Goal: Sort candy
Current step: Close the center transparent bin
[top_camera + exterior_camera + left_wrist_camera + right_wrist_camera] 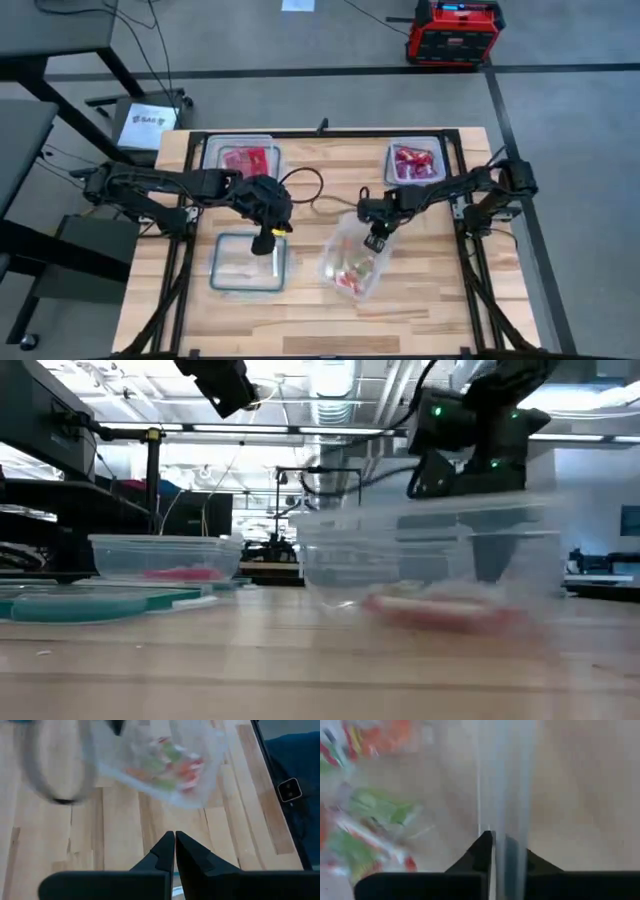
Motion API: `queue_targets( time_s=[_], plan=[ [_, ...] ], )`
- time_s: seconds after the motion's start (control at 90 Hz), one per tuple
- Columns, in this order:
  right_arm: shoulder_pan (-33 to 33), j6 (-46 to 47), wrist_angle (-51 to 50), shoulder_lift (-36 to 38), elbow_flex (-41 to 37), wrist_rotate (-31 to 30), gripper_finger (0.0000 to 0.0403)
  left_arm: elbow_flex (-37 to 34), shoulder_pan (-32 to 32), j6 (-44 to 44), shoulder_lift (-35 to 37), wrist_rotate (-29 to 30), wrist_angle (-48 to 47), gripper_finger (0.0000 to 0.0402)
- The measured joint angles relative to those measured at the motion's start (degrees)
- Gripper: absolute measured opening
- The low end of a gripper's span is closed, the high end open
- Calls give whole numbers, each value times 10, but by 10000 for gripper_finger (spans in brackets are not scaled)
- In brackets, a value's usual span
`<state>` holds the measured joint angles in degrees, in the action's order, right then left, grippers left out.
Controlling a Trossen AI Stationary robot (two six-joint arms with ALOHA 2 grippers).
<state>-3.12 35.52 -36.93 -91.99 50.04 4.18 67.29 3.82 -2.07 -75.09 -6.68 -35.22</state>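
On the left, the left gripper (263, 241) hovers over the far edge of a flat lid (248, 262) at the near left, its fingers (167, 851) pressed together on nothing. Beyond it, at the far left, a tub (240, 160) holds red candy (249, 159). In the middle of the table (420, 300) a clear tub (352, 258) sits askew, with mixed candy (352, 270), red and green, piled at its near end. The right gripper (375, 240) is at that tub's far rim, its fingers (484, 851) clamped on the clear wall. At the far right, a third tub (413, 162) holds more red sweets (412, 163)
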Motion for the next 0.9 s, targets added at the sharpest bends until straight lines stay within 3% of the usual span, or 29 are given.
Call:
queue_targets(
  time_s=[0.267,0.689,0.9],
  plan=[
    [-63,109,-18,9,0,86,14,0,5,-12,0,1,-1,0],
    [-80,-39,122,10,0,95,89,0,5,-9,0,25,-1,0],
    [-107,-132,75,36,17,109,146,0,7,-36,0,26,-2,0]
  ],
)
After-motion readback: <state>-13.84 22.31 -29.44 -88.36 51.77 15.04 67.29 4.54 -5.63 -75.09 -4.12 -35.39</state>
